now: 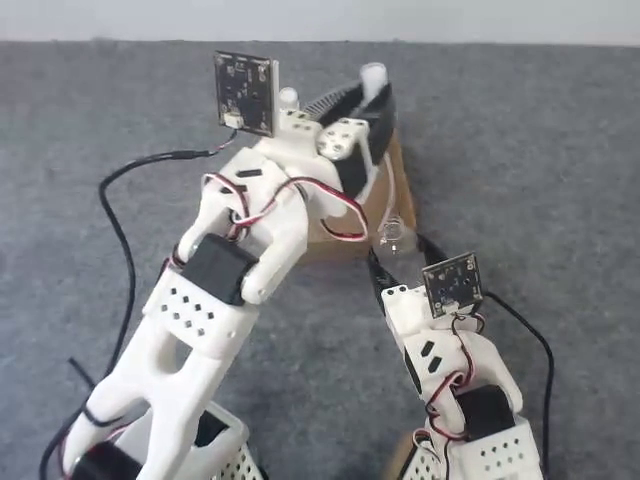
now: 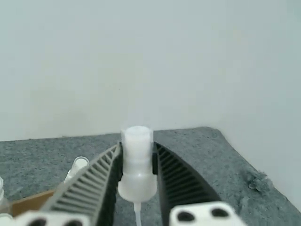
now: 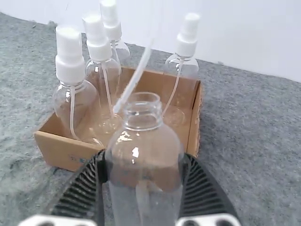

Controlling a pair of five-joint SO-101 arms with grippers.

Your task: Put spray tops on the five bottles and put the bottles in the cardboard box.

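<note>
On the last capping step, with four capped bottles (image 3: 70, 94) done and standing inside the cardboard box (image 3: 61, 148). Gripping the open bottle (image 3: 141, 127) with the right gripper (image 3: 143, 160), fingers (image 3: 89, 183) closed against its sides, upright, just outside the box at the wall facing the arms. Pinching the spray top (image 2: 137, 160) in the left gripper (image 2: 137, 146), fingers narrowed snugly around its collar, raised well above the box, dip tube (image 3: 134, 75) slanting down over the box toward the held bottle. Apparently not yet threaded: seems to end just beside the neck rather than inside the mouth, though hard to say for sure. Next, probably calls for bringing the tube tip over the mouth, straightening the top, lowering until the collar seats, then pressing or twisting tight while bracing the bottle firmly. After that, only setting this fifth bottle into the box among the other four.
</note>
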